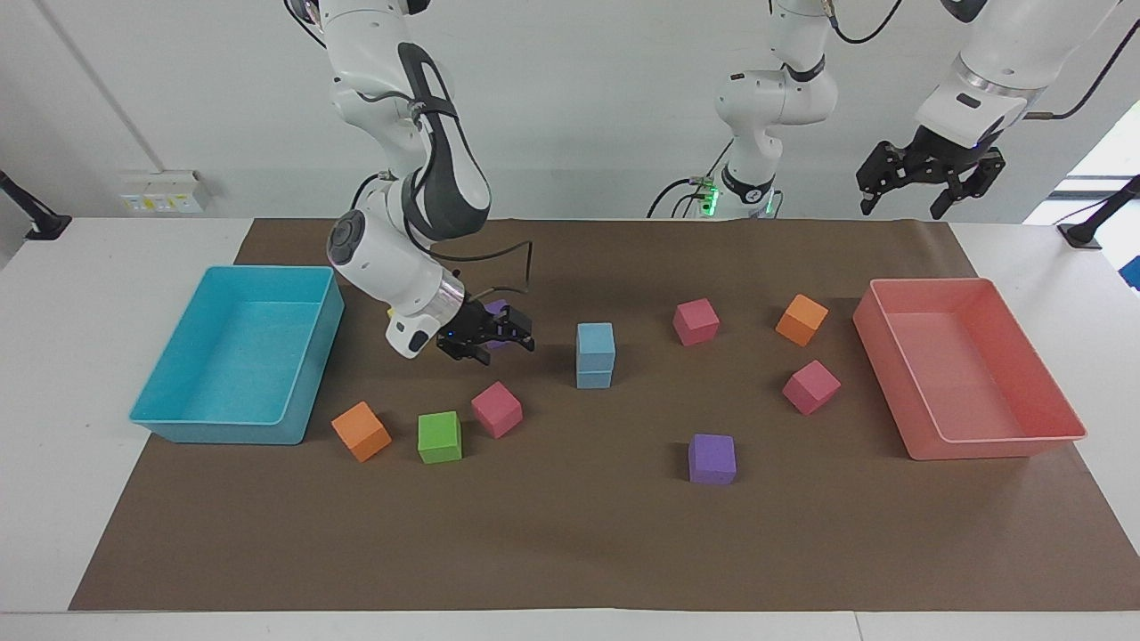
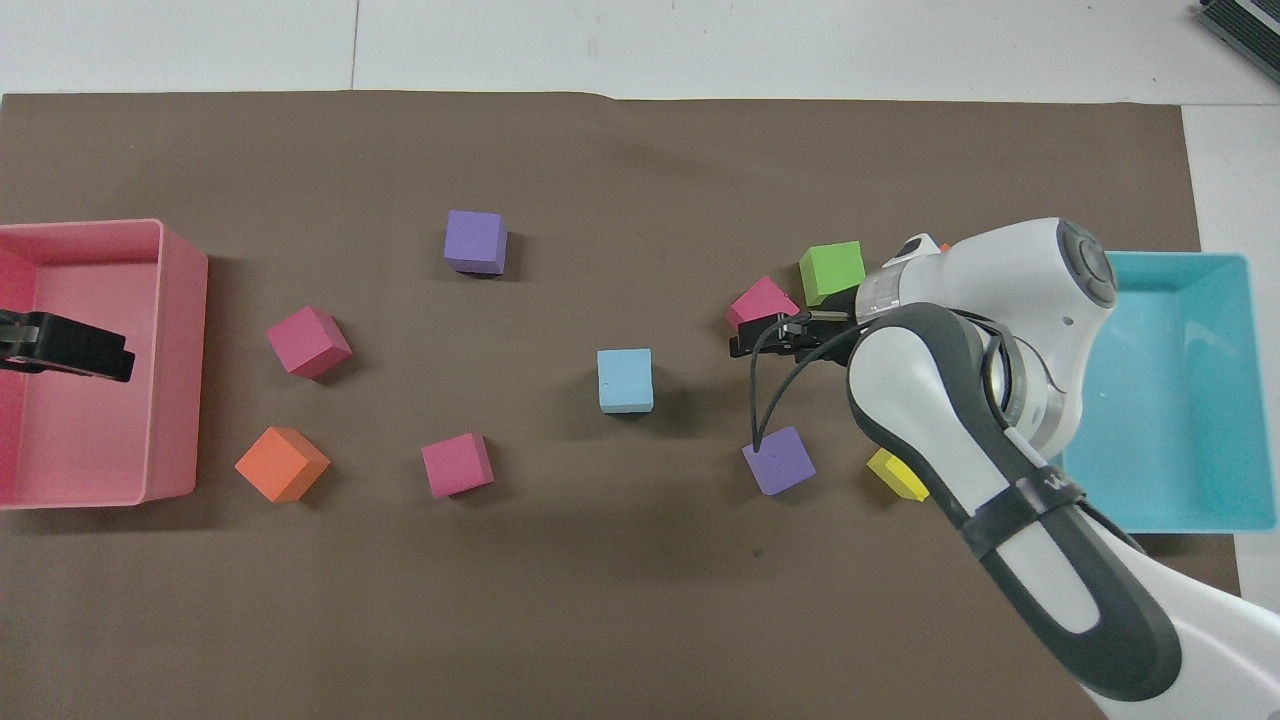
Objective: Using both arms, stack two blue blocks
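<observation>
Standing at the two ends of the brown mat (image 1: 570, 552), a cyan tray (image 1: 178, 418) and a pink tray (image 1: 1051, 427) are seen, and nothing is seen inside either. The left claw (image 1: 926, 182) is held spread, high over the robots' edge of the mat near the pink tray, where that arm waits. The right claw (image 1: 499, 336) is held low over the mat with its fingers spread, gripping nothing. The blue blocks (image 1: 595, 355) are stacked one on the other just beside this claw, toward the left arm's end, apart from it. A purple cube (image 2: 778, 460) and a yellow cube (image 2: 897, 473) are found close by the right claw, nearer the robots. A magenta cube (image 1: 496, 409), a green cube (image 1: 440, 436) and an orange cube (image 1: 361, 431) are set close by it too, farther from the robots. Open mat is left between the stack and the claw. Toward the pink tray, further cubes are scattered well apart. A broad bare strip is left along the mat's edge farthest from the robots, on the white tabletop (image 1: 53, 499).
</observation>
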`<state>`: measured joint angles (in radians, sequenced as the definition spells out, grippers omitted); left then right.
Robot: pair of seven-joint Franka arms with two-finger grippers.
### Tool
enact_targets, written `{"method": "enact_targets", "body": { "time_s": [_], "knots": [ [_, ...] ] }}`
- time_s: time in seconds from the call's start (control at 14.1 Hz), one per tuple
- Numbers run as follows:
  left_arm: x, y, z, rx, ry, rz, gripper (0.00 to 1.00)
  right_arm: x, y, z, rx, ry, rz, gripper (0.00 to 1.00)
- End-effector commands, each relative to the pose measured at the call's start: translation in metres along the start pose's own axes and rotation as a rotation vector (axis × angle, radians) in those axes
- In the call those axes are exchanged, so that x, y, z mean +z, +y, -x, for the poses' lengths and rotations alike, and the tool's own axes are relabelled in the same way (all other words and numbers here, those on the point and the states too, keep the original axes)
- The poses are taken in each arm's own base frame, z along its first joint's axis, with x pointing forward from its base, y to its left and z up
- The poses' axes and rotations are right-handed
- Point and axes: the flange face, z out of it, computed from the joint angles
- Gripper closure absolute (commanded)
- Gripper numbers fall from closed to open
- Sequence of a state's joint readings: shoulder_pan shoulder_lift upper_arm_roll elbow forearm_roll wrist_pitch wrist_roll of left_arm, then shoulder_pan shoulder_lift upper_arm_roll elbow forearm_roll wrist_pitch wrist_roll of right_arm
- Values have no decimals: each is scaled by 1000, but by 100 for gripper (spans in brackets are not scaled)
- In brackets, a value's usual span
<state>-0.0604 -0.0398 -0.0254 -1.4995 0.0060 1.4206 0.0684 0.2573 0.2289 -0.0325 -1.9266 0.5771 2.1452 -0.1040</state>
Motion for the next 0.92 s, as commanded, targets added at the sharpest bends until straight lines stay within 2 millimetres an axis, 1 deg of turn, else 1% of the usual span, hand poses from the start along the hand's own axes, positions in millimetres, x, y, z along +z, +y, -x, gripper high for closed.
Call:
{"method": "enact_targets", "body": {
  "time_s": [0.0, 0.07, 0.14, 0.43, 0.5, 0.57, 0.71, 0.85],
  "knots": [
    [-4, 0, 0, 13, 1, 3, 0, -31, 5, -4, 3, -22, 119, 0],
    [-3, 2, 0, 18, -1, 3, 0, -47, 8, -6, -12, -18, 172, 0],
    [-3, 3, -1, 20, 3, 7, 0, -56, 11, -7, -28, -21, 217, 0],
    [-1, 4, 3, 21, -4, 13, 0, -88, 11, -2, -71, 20, 403, 0],
    [2, 6, 3, 21, -10, 15, 0, -103, 7, -3, -81, 50, 455, 0],
    [2, 5, 3, 20, -7, 15, 0, -112, 5, -3, -82, 59, 493, 0],
    [2, 5, 3, 21, -10, 15, 0, -143, 7, -5, -63, 64, 515, 0],
    [2, 4, 3, 18, -9, 15, 0, -165, 7, -1, -47, 75, 511, 0]
  ]
}}
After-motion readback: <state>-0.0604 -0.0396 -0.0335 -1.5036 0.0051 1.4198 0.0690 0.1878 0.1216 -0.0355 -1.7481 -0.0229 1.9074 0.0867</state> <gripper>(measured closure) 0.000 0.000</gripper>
